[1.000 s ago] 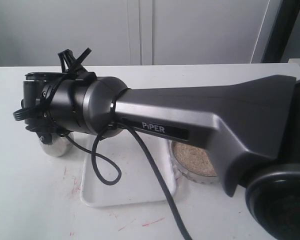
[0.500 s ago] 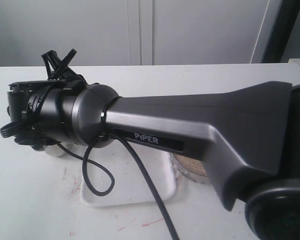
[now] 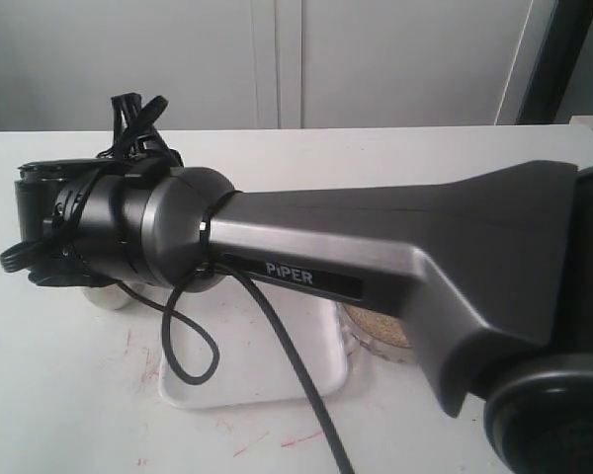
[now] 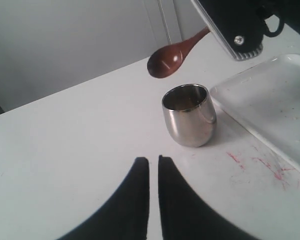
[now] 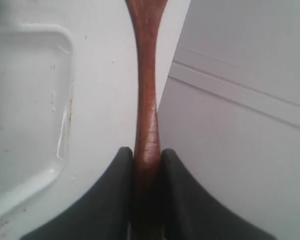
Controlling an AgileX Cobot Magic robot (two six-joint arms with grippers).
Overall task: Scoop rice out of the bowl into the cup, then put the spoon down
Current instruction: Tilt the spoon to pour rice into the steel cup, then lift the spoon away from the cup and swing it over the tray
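Observation:
The steel cup (image 4: 189, 115) stands upright on the white table beside the tray; in the exterior view only a sliver of the cup (image 3: 107, 296) shows under the right wrist. The dark reddish-brown spoon (image 4: 165, 61) hangs just above and behind the cup's mouth, its oval bowl tipped over and showing no rice. My right gripper (image 5: 146, 150) is shut on the spoon's handle (image 5: 147, 90). My left gripper (image 4: 153, 161) hovers over bare table short of the cup, slightly open with nothing in it. The bowl (image 3: 376, 353) holding rice (image 3: 381, 324) peeks out below the right arm.
A white rectangular tray (image 3: 267, 375) lies between cup and bowl, with red smears on the table. The right arm (image 3: 376, 237) spans the scene and trails a black cable (image 3: 287, 346). A grey wall rises behind the table.
The right arm has swung left, covering more of the cup and bowl. Over the last half second only the wrist and its cables have turned slightly.

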